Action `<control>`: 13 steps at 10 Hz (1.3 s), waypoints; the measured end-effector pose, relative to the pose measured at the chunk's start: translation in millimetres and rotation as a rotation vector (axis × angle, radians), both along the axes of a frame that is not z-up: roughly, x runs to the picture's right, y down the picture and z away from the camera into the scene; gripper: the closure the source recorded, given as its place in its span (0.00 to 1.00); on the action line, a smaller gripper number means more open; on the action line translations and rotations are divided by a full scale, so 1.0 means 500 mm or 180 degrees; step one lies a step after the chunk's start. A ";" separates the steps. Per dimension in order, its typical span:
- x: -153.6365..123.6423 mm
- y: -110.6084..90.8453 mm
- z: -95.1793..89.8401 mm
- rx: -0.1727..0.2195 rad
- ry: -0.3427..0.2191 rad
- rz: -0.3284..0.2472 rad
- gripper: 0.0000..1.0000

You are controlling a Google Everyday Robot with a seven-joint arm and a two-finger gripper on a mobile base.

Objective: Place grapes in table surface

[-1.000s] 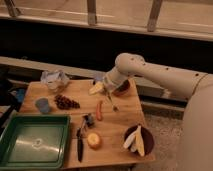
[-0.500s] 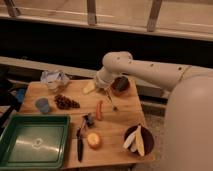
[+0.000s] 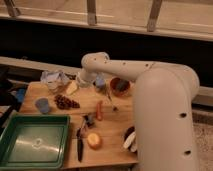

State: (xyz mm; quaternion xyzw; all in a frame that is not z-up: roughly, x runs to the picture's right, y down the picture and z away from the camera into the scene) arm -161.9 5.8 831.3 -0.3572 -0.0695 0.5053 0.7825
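The grapes, a small dark purple-brown bunch, lie on the light tan wooden table surface at its left side, beside a small blue cup. My white arm reaches in from the right across the back of the table. The gripper hangs at the arm's end above the back left of the table, up and to the right of the grapes and apart from them. Its finger shows as a pale yellow wedge. Nothing shows in the gripper.
A green plastic tray stands at the front left. An orange-red carrot, a dark knife and an orange fruit lie on the table, and a banana lies in a dark bowl at the front right. A brown bowl and a crumpled clear bag are at the back.
My arm has swung left across the back of the table, bringing the gripper from near the middle toward the grapes. The objects on the table have not moved.
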 end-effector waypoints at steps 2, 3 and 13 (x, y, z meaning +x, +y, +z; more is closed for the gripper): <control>-0.070 0.023 0.009 -0.0023 -0.0196 -0.0063 0.20; -0.084 0.030 0.010 -0.0025 -0.0262 -0.0080 0.20; -0.094 0.079 0.104 -0.0160 -0.0426 0.0149 0.20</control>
